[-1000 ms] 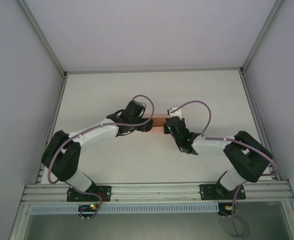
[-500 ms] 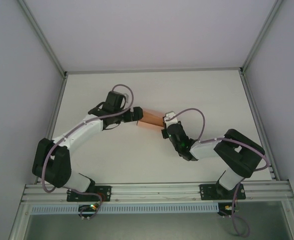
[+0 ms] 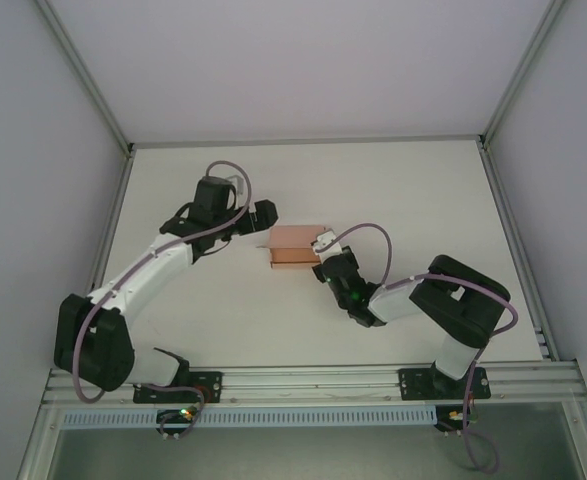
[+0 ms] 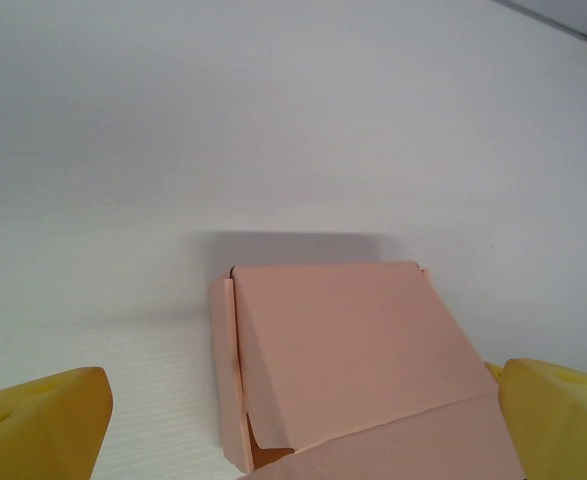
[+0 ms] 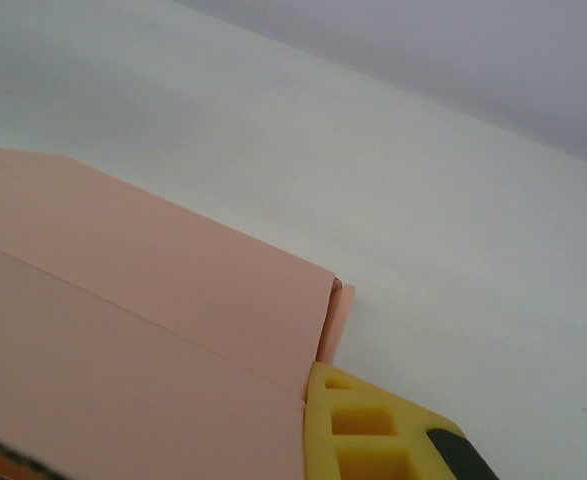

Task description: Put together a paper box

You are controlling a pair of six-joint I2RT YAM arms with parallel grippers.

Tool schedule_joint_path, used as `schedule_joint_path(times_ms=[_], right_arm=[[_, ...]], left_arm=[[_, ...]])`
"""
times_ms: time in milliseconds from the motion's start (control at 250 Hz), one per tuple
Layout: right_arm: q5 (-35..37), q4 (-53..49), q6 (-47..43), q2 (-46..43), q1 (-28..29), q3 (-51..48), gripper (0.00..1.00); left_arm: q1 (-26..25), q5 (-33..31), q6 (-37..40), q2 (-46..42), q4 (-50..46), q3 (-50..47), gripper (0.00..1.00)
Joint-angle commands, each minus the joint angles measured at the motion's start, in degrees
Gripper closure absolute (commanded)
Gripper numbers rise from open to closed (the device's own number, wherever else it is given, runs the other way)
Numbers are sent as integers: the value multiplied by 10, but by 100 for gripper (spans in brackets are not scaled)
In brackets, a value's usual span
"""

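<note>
The paper box [image 3: 295,243] is a small low salmon-pink box lying on the white table, its lid partly open. In the left wrist view the paper box [image 4: 343,340] has a small gap at its near left corner. My left gripper [image 3: 264,214] stands open just left of the box and a little farther back, its yellow fingertips [image 4: 43,425] wide apart and touching nothing. My right gripper [image 3: 323,252] is at the box's right end. Its one visible yellow finger [image 5: 373,430] presses the box's edge [image 5: 123,320]. The other finger is hidden by the card.
The white table [image 3: 403,190] is fenced by grey walls on the left, right and far sides. An aluminium rail [image 3: 313,380] with both arm bases runs along the near edge. Purple cables loop over each wrist.
My left gripper has let go of the box and drawn back to the left. The box has turned and now lies lower on the table, still held at my right gripper.
</note>
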Motion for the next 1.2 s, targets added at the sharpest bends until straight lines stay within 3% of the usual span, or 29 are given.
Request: schedule_joint_path(times_ms=[0,80,288,459,739,851,974,1146,1194], right_arm=[[17,-37,-23,12,5,5,100],[16,-25,-22,13,7,0,99],[13,-8,-32,24,13,0,95],[26,-33,-23,17,17,1,91],[21,-91,19,-26,22,-13,81],[-18,-143,29,-74,22,-18,62],[-64,-225,32,-140,21,-16,39],[-118,-282,58,-235,14,-30,14],[-138,-278,74,-258,4,-41,0]], left_arm=[[14,-29,17,-10,-41,25,0],[17,-37,6,2,-30,19,0],[26,36,-7,113,13,22,2],[28,123,-38,193,62,23,16],[28,157,-67,237,112,-21,51],[27,159,-59,256,118,-32,63],[27,148,-45,274,102,-30,66],[45,137,-46,278,113,-47,71],[49,144,-53,281,128,-57,74]])
